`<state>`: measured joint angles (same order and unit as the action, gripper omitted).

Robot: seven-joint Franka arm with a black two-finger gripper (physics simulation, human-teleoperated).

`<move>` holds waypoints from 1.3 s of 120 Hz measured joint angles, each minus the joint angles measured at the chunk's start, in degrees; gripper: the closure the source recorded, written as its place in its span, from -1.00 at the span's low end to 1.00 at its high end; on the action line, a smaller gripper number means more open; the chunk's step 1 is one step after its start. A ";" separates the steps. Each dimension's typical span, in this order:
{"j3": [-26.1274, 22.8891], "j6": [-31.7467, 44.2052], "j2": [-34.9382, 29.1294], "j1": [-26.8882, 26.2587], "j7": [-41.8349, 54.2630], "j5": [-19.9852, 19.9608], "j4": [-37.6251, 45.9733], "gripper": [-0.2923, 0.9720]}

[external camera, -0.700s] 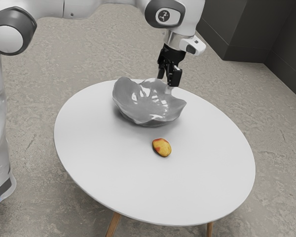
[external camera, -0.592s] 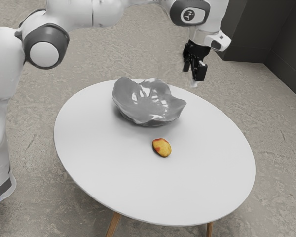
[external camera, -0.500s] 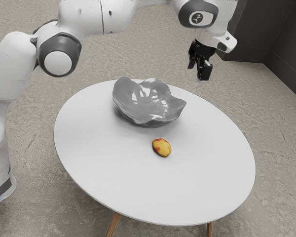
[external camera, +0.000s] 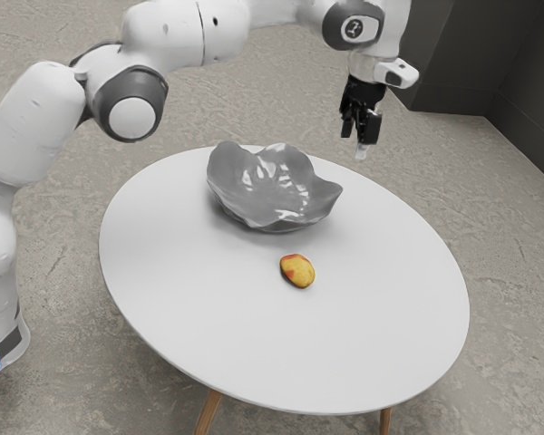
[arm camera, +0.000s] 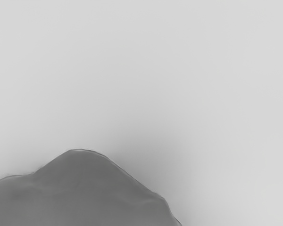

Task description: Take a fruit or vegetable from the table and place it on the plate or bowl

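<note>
Exterior view: the hand (external camera: 361,145) hung high, pointing down, over the far rim of the tabletop (external camera: 208,299) and just off the exterior view's right of the bowl (external camera: 254,181). We could not tell whether it was released or clenched from this angle. It carried nothing that we could see, and it touched nothing.

Wrist view: a wavy grey edge of the bowl (arm camera: 80,193) sat close under the hand, with plain pale tabletop (arm camera: 179,70) past it.

The bowl was grey with a crinkled rim, stood on the far half of the tabletop, and had nothing in it.

The fruit (external camera: 297,270), a small yellow-red lump, lay flat on the tabletop on the near side of the bowl. It was clear of the bowl's wall and well apart from the hand.

Our read on progress: nothing was done yet. No pick and no contact, and the target was unfilled. All of it was left:
- bring the hand across the bowl to above the fruit
- descend and grasp
- lift and carry back
- drop it in the bowl

The hand was nearer the bowl than the fruit, so the approach had not begun in earnest.
</note>
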<state>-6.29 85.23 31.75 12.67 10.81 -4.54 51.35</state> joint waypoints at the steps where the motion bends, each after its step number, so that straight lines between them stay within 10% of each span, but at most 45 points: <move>1: 0.00 0.22 0.38 0.16 0.30 -0.32 -0.01 -0.54; 58: -5.18 4.36 0.83 -3.91 14.33 -2.04 0.78 -0.54; 100: -4.23 14.51 -19.46 -4.64 18.18 -2.18 39.10 -0.53; 156: -8.22 24.64 -23.33 -4.83 18.00 -2.50 50.81 -0.53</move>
<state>-14.51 109.87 8.42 7.84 28.82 -7.04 102.16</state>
